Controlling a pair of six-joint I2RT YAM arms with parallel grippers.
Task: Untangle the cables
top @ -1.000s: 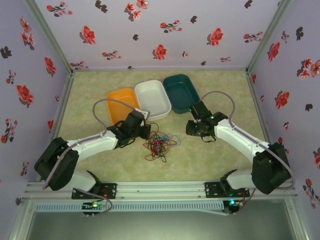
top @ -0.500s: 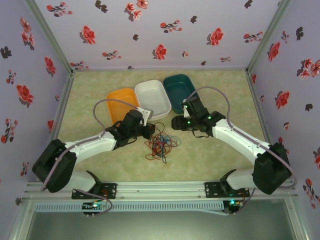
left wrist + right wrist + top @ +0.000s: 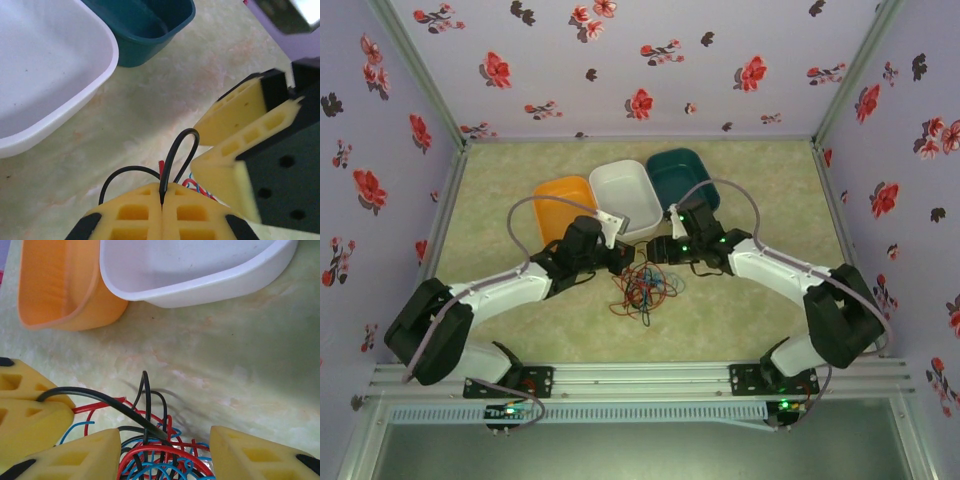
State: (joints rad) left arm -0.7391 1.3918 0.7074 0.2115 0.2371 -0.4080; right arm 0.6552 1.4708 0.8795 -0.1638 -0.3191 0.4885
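Barely begun, I judge: the cables [image 3: 642,290] lie knotted at centre frame, the left gripper [image 3: 162,197] pinching one black loop [image 3: 176,150], the right gripper [image 3: 165,447] spread over the heap, none yet separated.

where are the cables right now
In the top view the cables lie mid-table, just nearer than the white tray, with the left gripper and right gripper at their far edge.
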